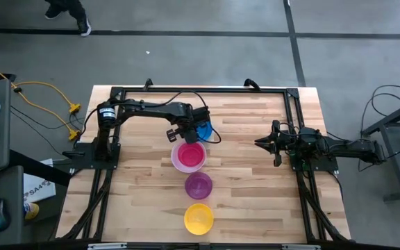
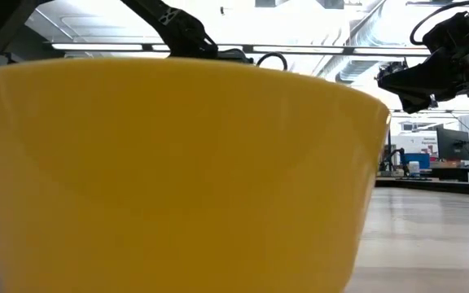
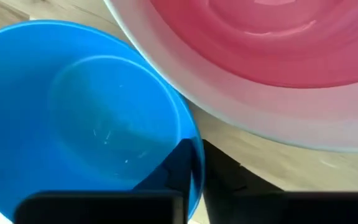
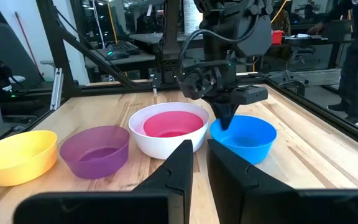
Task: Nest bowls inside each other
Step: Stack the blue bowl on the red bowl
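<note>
The blue bowl (image 1: pixel 206 132) (image 3: pixel 92 118) (image 4: pixel 244 138) stands on its base on the table, far of the others. My left gripper (image 3: pixel 195 158) (image 4: pixel 224 123) (image 1: pixel 190 132) comes down on its rim and is shut on it. Just nearer stands the white bowl (image 4: pixel 160 147) (image 3: pixel 260 118) with the pink-red bowl (image 4: pixel 173 124) (image 1: pixel 189 156) sitting inside it. The purple bowl (image 1: pixel 198 185) and the yellow bowl (image 1: pixel 198 218) (image 2: pixel 177 179) follow in a row toward the near edge. My right gripper (image 1: pixel 262 142) (image 4: pixel 199 154) waits at the right, level, fingers nearly together, holding nothing. My left gripper pinches the blue bowl's rim (image 3: pixel 196 146) on the side next to the white bowl. One finger (image 3: pixel 176 163) is inside the bowl and the other (image 3: pixel 232 186) is outside its wall. The fingers come from above, pointing steeply down. The bowl stands upright on the table.
The white bowl's wall is only a small gap from the blue bowl at the held spot. A black metal frame (image 1: pixel 200 90) runs round the wooden table (image 1: pixel 255 201). Bare wood lies between the bowls and my right arm (image 1: pixel 325 147).
</note>
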